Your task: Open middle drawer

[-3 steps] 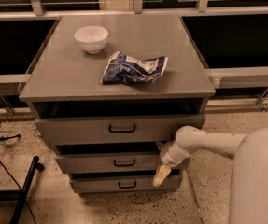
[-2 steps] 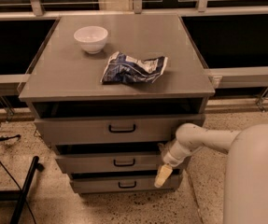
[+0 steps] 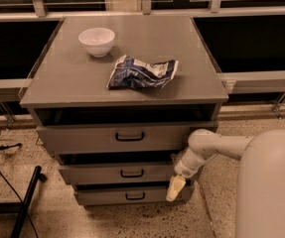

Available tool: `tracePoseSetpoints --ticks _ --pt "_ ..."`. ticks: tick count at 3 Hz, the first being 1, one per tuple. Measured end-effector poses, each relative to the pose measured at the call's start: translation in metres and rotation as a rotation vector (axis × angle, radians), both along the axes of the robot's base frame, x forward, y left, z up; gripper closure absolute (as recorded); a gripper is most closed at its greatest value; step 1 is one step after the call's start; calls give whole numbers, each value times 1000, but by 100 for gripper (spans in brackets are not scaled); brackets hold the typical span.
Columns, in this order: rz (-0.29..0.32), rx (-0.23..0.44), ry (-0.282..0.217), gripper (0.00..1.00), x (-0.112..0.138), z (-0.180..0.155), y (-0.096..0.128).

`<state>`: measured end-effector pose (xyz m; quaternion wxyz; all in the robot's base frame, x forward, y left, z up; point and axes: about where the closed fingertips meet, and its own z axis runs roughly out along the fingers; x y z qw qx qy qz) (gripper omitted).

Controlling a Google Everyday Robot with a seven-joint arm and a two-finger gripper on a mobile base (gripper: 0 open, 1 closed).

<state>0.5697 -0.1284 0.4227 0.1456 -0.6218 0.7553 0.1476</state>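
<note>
Speckled flooring is surrounding a grey cabinet (image 3: 152, 43) at frame centre. Little is changing from a second ago: the gripper (image 3: 176, 187) is still hanging at lower centre-right, just beside the right end of the middle drawer (image 3: 97, 175), off to the right of its black handle (image 3: 131, 173). It is not gripping anything. That drawer, sitting lower centre between two others, is showing a dark gap above its front, so opening is seemingly barely progressing.

Dim warm light; pale pincer (image 3: 176, 188) beside shadowed middle drawer (image 3: 117, 174).
</note>
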Motion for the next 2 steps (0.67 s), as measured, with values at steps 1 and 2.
tracePoseSetpoints --ticks 1,2 --pt "-6 -14 36 0 -13 3 -7" --pt "-1 -29 88 0 -30 4 -13"
